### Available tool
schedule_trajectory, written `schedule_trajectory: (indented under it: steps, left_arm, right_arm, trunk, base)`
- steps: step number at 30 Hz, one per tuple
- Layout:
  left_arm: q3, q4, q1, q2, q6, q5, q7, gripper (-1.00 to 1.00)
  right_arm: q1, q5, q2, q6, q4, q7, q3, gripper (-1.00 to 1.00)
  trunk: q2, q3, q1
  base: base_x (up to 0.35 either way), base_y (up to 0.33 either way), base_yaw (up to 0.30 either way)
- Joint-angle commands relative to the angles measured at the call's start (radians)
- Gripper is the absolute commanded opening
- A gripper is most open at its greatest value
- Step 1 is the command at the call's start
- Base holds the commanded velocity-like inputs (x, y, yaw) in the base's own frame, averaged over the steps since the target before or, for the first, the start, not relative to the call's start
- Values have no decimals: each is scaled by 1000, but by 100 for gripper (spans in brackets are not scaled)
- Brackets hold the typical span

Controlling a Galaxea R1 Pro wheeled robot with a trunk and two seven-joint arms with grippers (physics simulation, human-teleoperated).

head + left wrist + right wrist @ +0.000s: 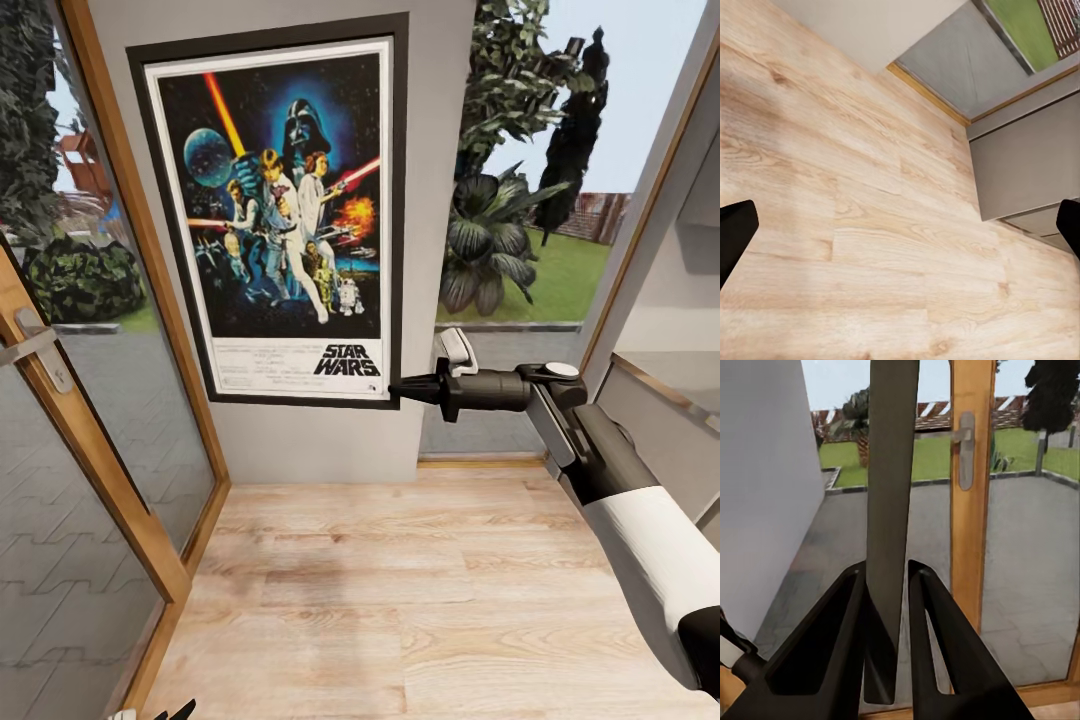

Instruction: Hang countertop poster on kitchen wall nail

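Item: poster, held out in front of the grey wall, lower right corner clamped edge-on in your right gripper. Left gripper spread, holding nothing. Before releasing, confirm the frame's top has caught the nail.

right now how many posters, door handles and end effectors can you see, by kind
posters: 1, the poster, held out in front of the grey wall
door handles: 1, the door handle on the wooden door
end effectors: 2, the right end effector shut on the poster's lower corner, the left end effector open over the wood floor
total: 4
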Motion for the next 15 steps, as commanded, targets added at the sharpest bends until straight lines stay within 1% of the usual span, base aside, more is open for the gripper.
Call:
schedule_trajectory:
  steps: [1,4,9,15]
  left_arm:
    - [-8,0,-1,0,-6,7,-1,100]
    - [-8,0,-1,1,-6,7,-1,100]
    - [-8,0,-1,1,-6,7,-1,100]
    - [-8,4,-1,2,-6,7,-1,100]
  right_arm:
    - [-1,-10,-1,13,0,1,3,-100]
    - [-1,-9,-1,12,-2,1,3,-100]
    - [-1,-9,-1,12,-4,1,3,-100]
    - [-1,-9,-1,12,-5,1,2,-100]
  trunk:
    - [-2,-2,1]
    - [-2,-2,1]
    - [-2,-2,1]
    - [-2,-2,1]
  base:
    - [0,0,0]
    - [11,0,0]
    - [126,0,0]
    - [62,0,0]
